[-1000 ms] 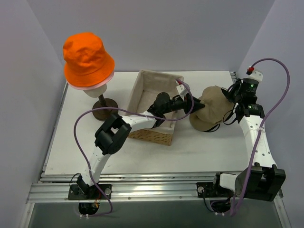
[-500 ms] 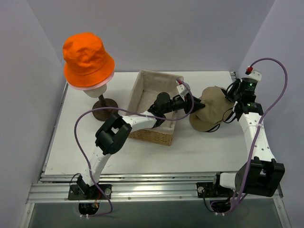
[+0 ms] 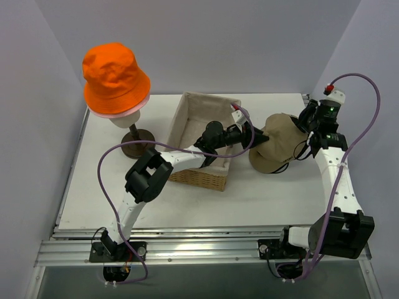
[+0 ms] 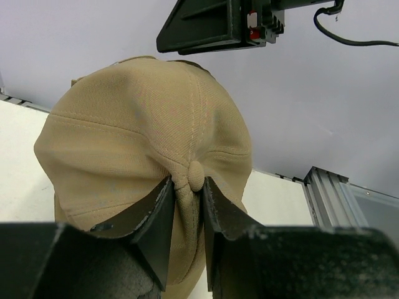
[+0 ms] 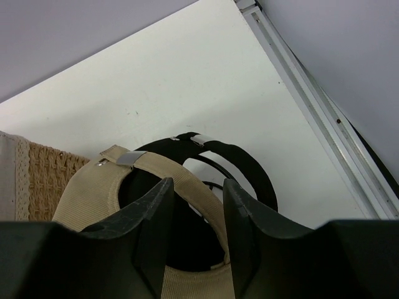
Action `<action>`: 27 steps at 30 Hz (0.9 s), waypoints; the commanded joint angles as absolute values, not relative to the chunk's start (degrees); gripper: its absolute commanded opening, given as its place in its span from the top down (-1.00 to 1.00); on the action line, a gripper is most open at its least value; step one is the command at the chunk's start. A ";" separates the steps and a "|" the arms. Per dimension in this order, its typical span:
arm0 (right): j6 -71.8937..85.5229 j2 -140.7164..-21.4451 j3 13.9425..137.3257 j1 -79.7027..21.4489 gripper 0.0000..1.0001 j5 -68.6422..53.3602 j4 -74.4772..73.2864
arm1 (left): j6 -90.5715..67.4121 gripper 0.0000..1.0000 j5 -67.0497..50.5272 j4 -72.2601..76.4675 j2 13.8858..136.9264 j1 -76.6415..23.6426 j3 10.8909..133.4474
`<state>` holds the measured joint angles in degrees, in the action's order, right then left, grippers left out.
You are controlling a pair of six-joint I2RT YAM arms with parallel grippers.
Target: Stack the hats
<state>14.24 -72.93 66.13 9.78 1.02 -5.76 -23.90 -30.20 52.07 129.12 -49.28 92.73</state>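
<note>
Left wrist: gripper [image 4: 186, 187] pinches tan cap [image 4: 137, 124].

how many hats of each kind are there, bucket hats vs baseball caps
Bucket hats: 2, the bright orange fabric bucket hat and the pale pink fabric bucket hat, of which only a rim shows under the orange one.
Baseball caps: 2, the tan fabric baseball cap and the black fabric baseball cap under it.
Total: 4
</note>
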 commanded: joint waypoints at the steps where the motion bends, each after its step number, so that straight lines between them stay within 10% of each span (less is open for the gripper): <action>1: 13.18 -70.49 68.38 10.28 0.31 0.62 -6.76 | -25.14 0.38 -30.15 57.39 128.59 -49.48 92.90; 27: 10.28 -75.23 69.96 10.81 0.33 -0.18 -10.28 | -25.31 0.35 -30.76 58.89 129.99 -49.48 92.72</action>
